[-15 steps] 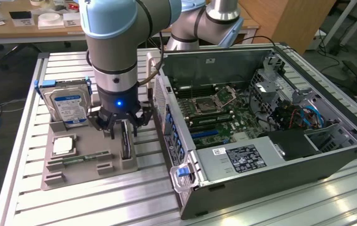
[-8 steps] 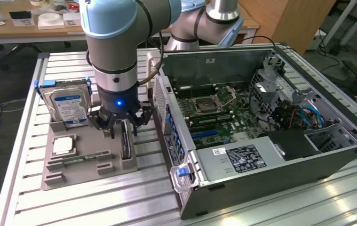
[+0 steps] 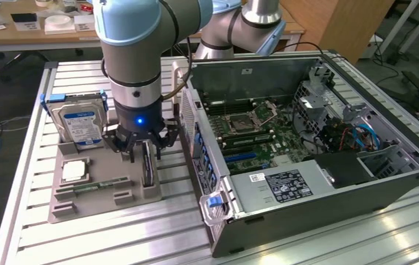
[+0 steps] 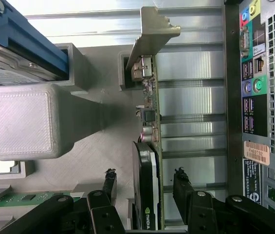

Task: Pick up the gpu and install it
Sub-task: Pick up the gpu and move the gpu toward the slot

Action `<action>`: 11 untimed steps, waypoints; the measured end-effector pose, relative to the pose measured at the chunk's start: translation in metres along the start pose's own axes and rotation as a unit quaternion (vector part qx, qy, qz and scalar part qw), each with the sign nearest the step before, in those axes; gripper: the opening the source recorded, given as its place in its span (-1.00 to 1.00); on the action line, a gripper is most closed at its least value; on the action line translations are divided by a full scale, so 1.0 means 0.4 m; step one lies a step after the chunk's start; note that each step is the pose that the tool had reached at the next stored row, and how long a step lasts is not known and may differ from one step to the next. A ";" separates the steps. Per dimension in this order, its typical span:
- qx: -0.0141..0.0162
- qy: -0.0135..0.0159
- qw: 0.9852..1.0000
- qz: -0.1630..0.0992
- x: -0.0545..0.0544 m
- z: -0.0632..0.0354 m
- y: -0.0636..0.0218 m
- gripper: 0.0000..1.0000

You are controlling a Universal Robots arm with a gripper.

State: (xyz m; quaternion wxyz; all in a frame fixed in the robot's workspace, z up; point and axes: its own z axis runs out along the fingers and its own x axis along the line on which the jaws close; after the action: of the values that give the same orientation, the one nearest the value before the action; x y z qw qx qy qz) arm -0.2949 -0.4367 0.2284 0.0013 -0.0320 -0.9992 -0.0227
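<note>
Table (image 3: 84,243): lying under everything, slotted metal, carrying the tray and the computer case side by side.
Computer case (image 3: 341,204): lying on its side toward the exterior view's right, opened upward, showing the main board (image 3: 257,132) inside; standing just beside the tray, with its port-studded back panel (image 4: 259,97) running close along one side of the gpu.
Arm (image 3: 139,49): reaching straight down over the tray, hiding part of the tray in the exterior view.
Tray (image 3: 99,207): sitting flat on the table toward the exterior view's left, grey, holding the parts in separate slots.
Hard drive (image 3: 80,124): standing upright in its blue frame at the far end of the tray, apart from the gpu.
Grey block (image 4: 23,122): rising from the tray beside the hard drive, on the side of the gpu away from the case.
Gpu (image 3: 148,168) (image 4: 149,131): standing on edge in its slot at the tray's case-side end, black cooler facing the grey block, green board facing the case, silver bracket (image 4: 152,34) at the end away from the gripper.
Processor (image 3: 74,170): lying flat in the tray below the hard drive.
Memory stick (image 3: 95,186): lying in its groove, well clear of the gpu.
Gripper (image 3: 144,156) (image 4: 144,171): hanging low over the gpu, spread wide, straddling the card.
Fingers (image 4: 109,183): sitting one on each side of the card, showing a gap on both sides, gripping nothing.
</note>
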 end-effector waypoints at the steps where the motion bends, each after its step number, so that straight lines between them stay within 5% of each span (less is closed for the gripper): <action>1: 0.000 0.000 1.000 0.000 0.000 0.000 0.002 0.18; 11: 0.000 0.000 1.000 0.000 0.000 0.007 0.005 0.18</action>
State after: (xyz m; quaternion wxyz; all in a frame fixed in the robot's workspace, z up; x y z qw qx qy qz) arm -0.2949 -0.4347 0.2257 0.0017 -0.0319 -0.9992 -0.0227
